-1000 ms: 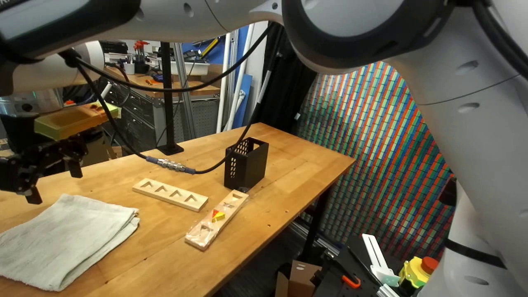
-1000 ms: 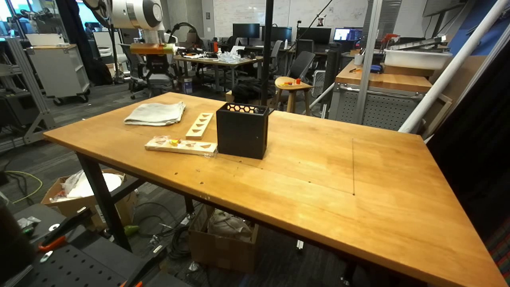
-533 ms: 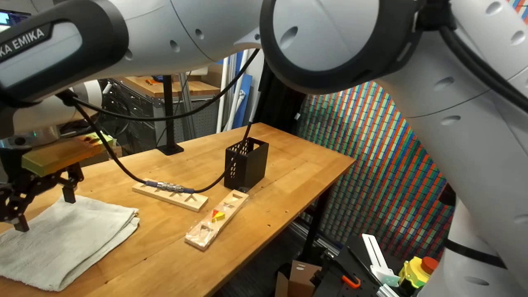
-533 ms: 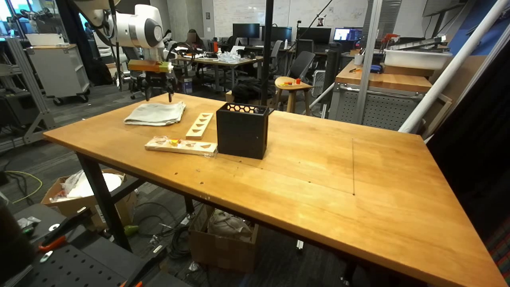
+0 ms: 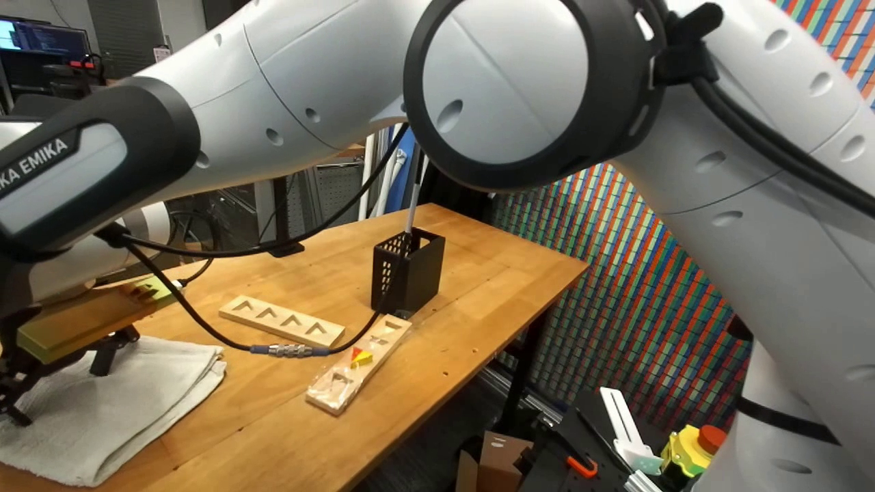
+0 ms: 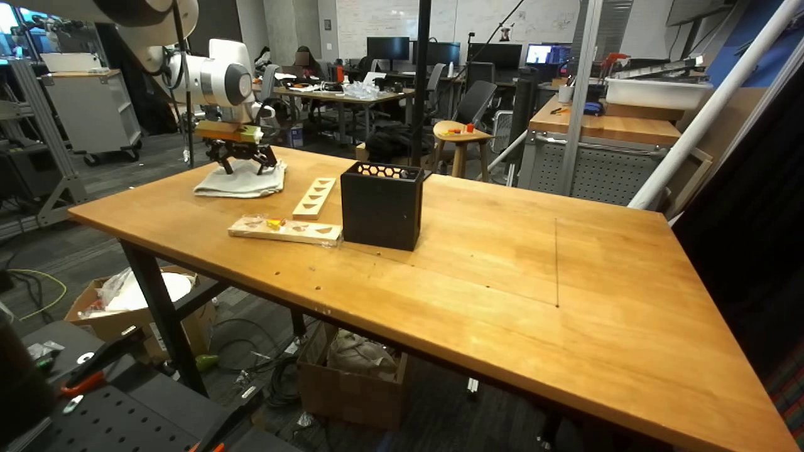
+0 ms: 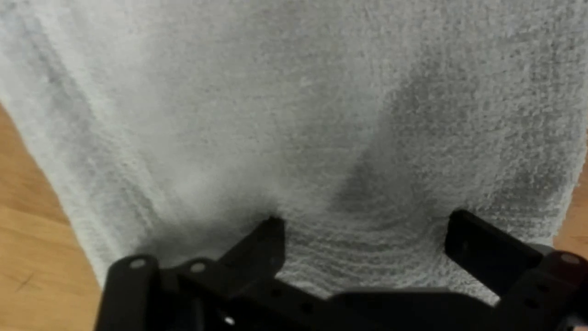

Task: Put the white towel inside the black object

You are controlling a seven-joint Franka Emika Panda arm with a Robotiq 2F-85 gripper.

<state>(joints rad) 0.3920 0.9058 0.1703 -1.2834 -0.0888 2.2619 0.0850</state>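
We see the tool (image 7: 365, 231) spread apart, the towel (image 7: 285, 92) directly beneath and rippled between its fingers (image 7: 261, 248). Closing there should, we judge, pinch it up.

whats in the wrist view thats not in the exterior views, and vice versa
Only the wrist view shows fine ripples in the white towel between the fingers of the gripper.

Only the exterior views show the black holder, the robot arm, the unwrapped wooden board and the plastic-wrapped board.

All share the towel, the gripper with fingers apart, and the wooden tabletop.
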